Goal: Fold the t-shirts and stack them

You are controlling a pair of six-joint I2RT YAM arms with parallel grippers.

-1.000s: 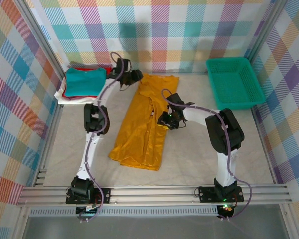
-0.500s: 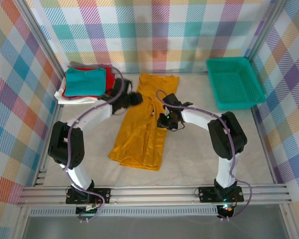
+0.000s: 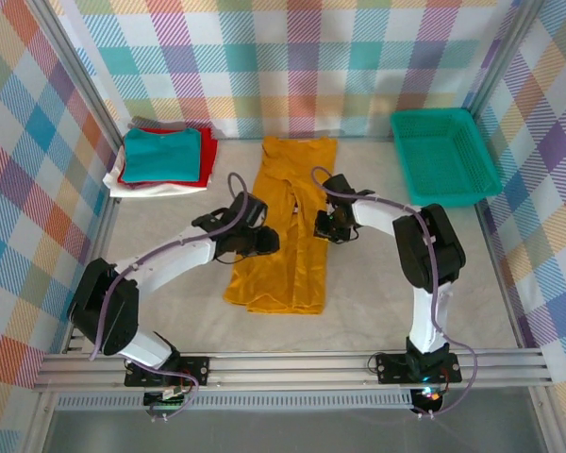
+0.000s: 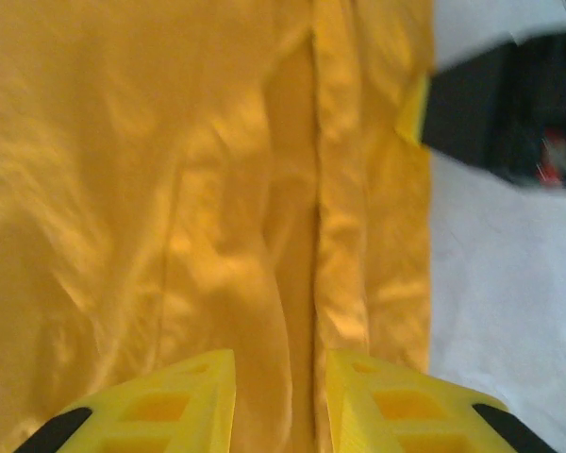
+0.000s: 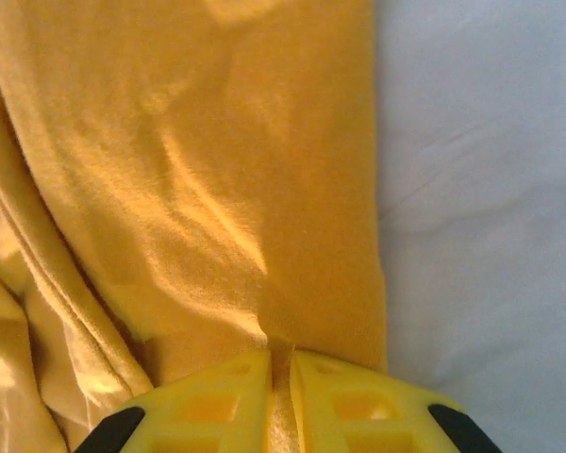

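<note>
The mustard-yellow tee (image 3: 288, 226) lies folded lengthwise in a long narrow strip down the middle of the table. My left gripper (image 3: 267, 243) hovers over its left half, open, with the cloth's centre seam (image 4: 313, 217) running between the fingers (image 4: 170, 401). My right gripper (image 3: 323, 226) sits at the strip's right edge, shut on a pinch of yellow fabric (image 5: 264, 189) beside bare table. The folded teal tee (image 3: 160, 153) tops a stack at back left, over red (image 3: 206, 151), white (image 3: 141, 187) and grey (image 3: 146, 123) tees.
A green mesh basket (image 3: 443, 156) stands at the back right. Checked walls close off the back and both sides. The pale table cloth (image 3: 406, 311) lies bare right of the tee. The right arm's dark wrist (image 4: 509, 113) shows in the left wrist view.
The left arm has swung from beside the stack forward to the tee's left middle. The right gripper has moved slightly right, and the tee now lies straighter and further right.
</note>
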